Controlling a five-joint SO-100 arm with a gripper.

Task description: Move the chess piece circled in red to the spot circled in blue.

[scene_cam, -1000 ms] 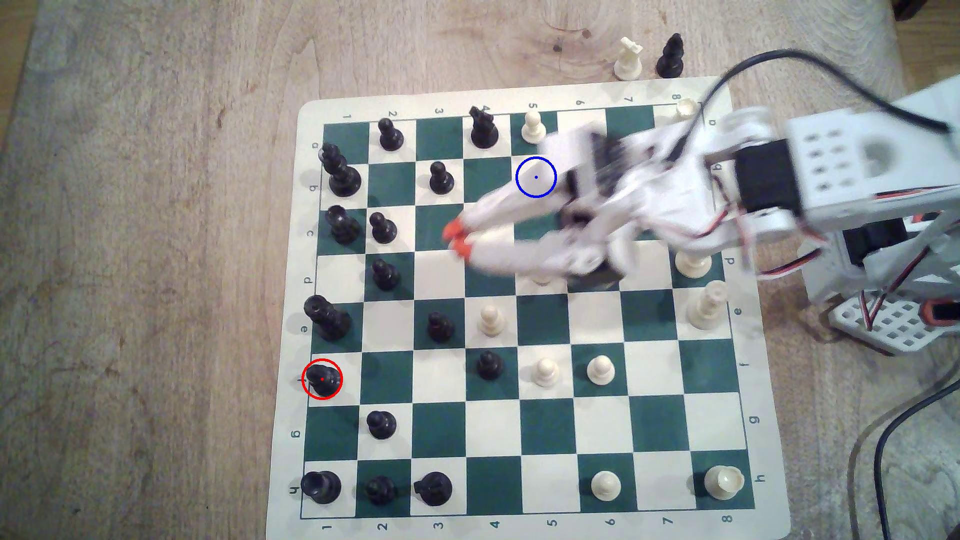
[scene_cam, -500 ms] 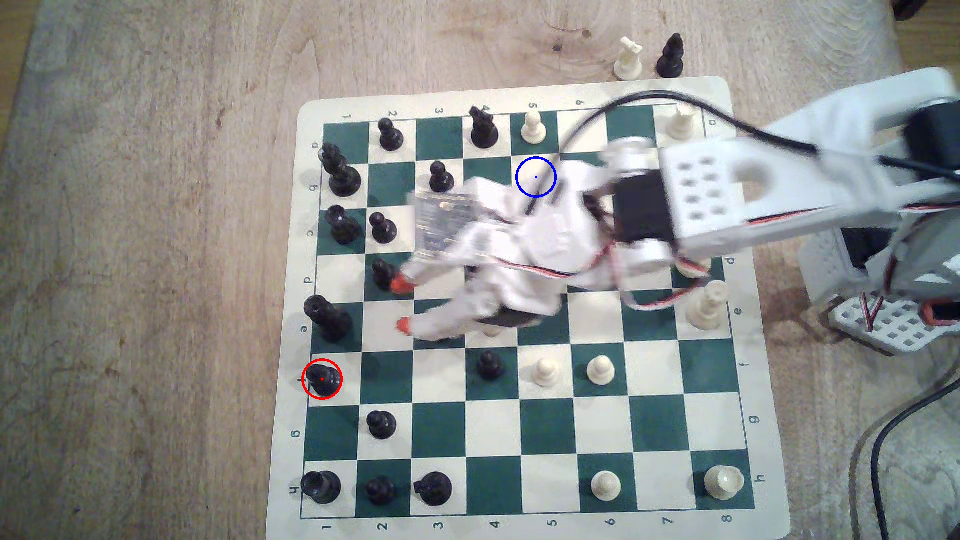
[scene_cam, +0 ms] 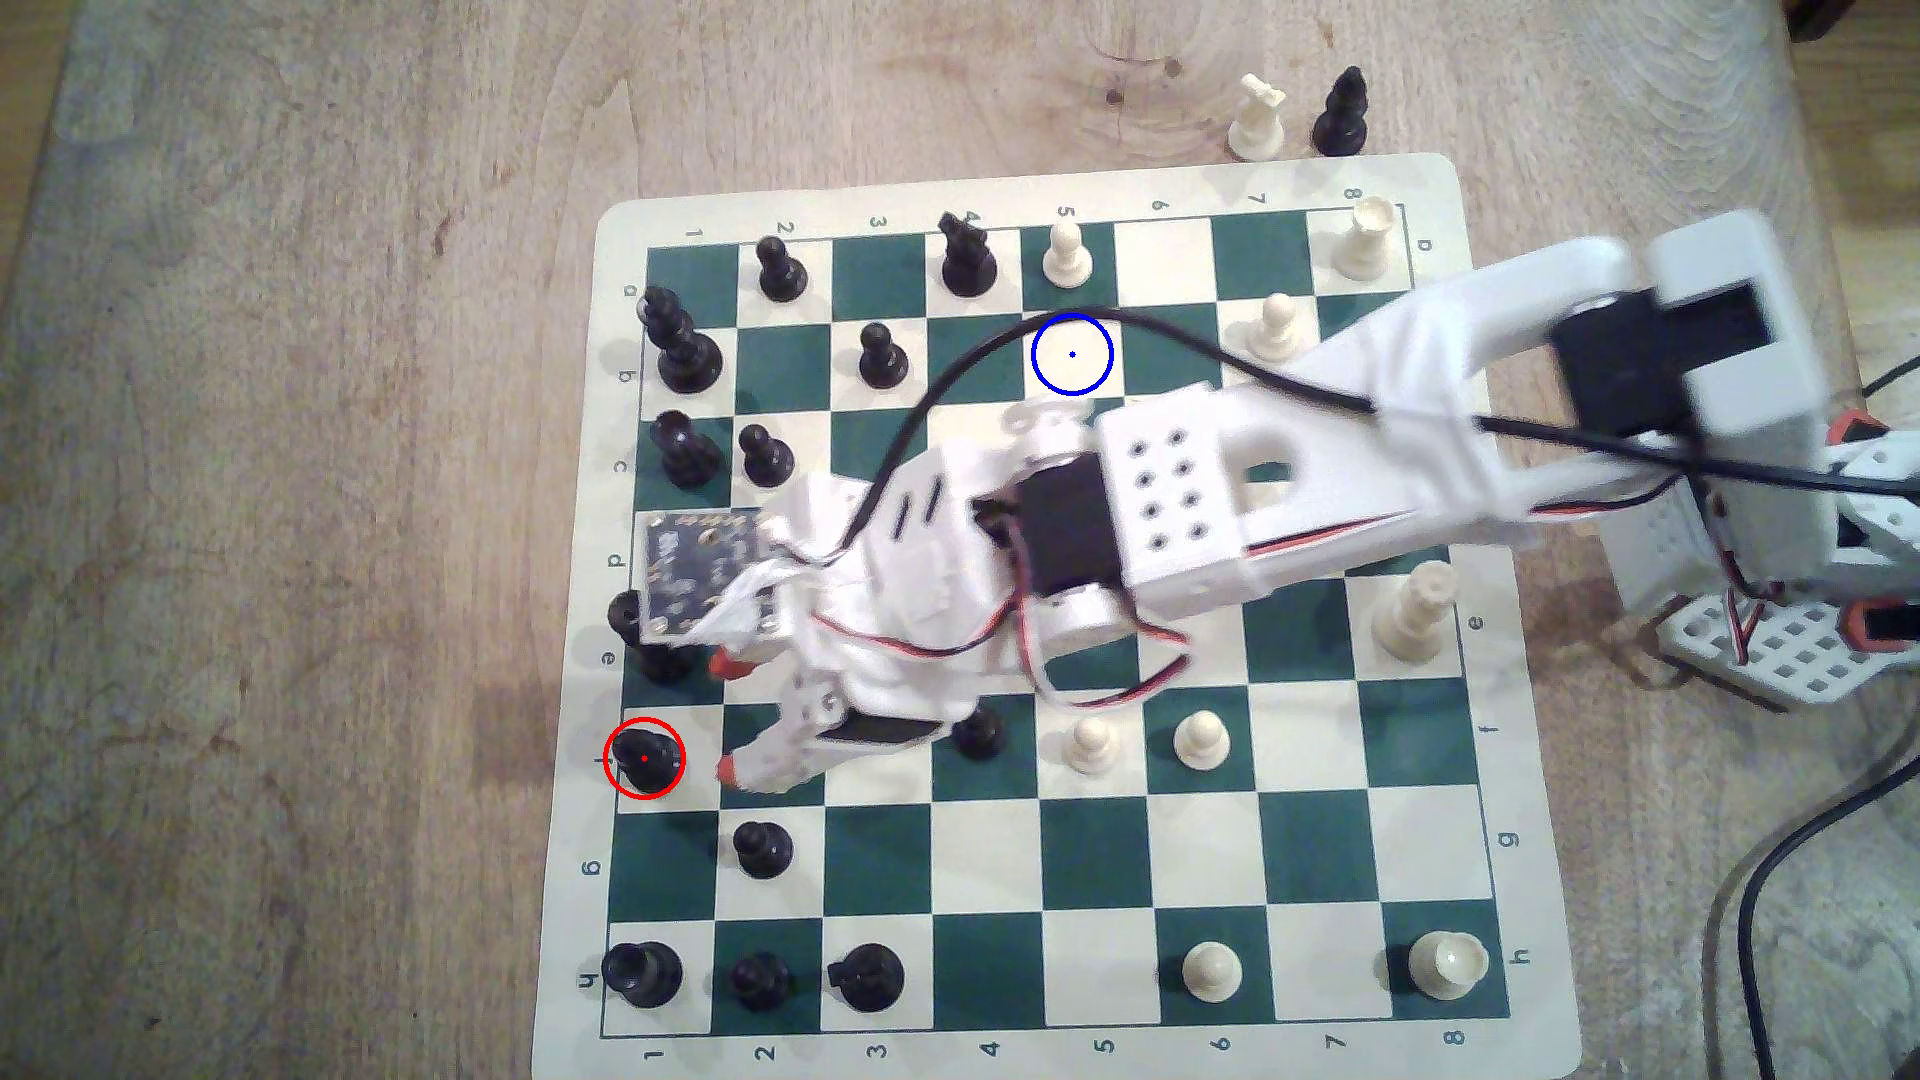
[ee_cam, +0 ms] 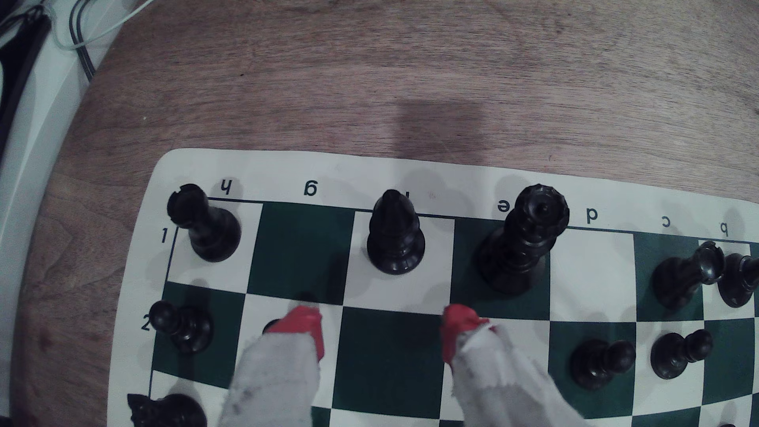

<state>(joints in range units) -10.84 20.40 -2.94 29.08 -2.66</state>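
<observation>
Hovering with gripper spread wide and empty, red fingertips just beside black bishop, not touching. Standing upright on white edge square of chessboard, inside red ring. Lying well apart, blue-ringed square, unoccupied.

The arm is built of white printed plastic links with black servo blocks set into the joints. One link carries a grid of small round holes and an oval slot. A bare circuit board dotted with solder points sits at the wrist. A thick black cable arcs over the links to it; thin red, white and black wires loop beneath. The two fingers are white, wrapped in greyish fabric tape, and end in red-orange tips. The white base is a perforated lattice with an orange clip.
</observation>
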